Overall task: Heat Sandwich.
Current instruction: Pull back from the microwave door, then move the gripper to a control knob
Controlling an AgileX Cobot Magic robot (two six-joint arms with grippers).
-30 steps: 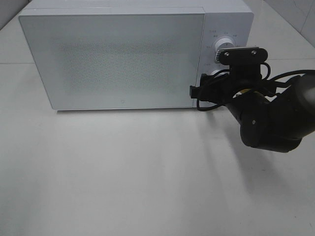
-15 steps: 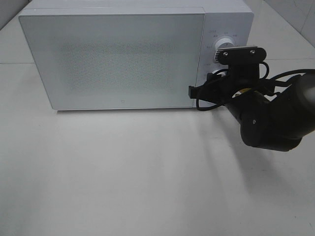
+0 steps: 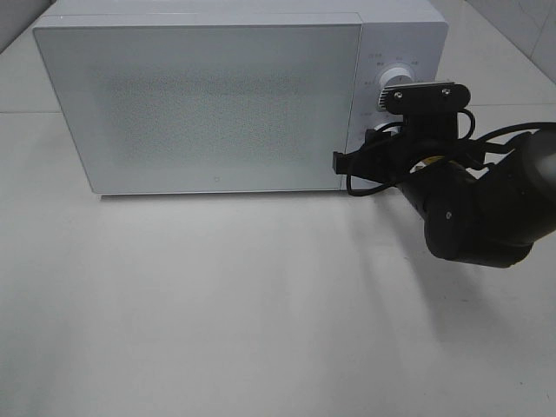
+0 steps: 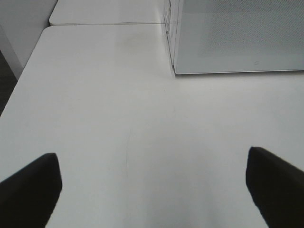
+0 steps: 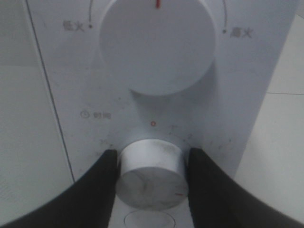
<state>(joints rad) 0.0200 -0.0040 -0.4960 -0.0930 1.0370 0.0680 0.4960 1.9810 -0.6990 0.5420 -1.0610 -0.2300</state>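
**A slipped or overshot twist is the main hazard**

Exterior high view: the microwave (image 3: 208,95) stands on the counter (image 3: 261,313) with its door (image 3: 200,104) closed. The right arm (image 3: 482,213) reaches to the control panel, and its wrist hides the lower dial. Only the upper knob (image 3: 395,80) shows above it. The sandwich appears nowhere. It is probably behind the door, but the dotted panel gives no view inside to confirm this.

Left wrist view: the left fingers (image 4: 31,185) are spread wide with nothing but bare counter between them, and the microwave's corner lies well ahead of them. They hold nothing, so the risk on this side is small.

Right wrist view: the right fingers (image 5: 102,183) are closed on the timer knob (image 5: 151,173), one pad on each side of its rim. A small red mark on the knob's face sits close to one finger, away from the red zero printed on the panel beyond the fingers.

The knob looks smooth and metallic, so the pads could skid round it in a twist and the timer would then not be set. Turning too far would overheat the food. An off-axis pull could also shift the microwave on the counter.
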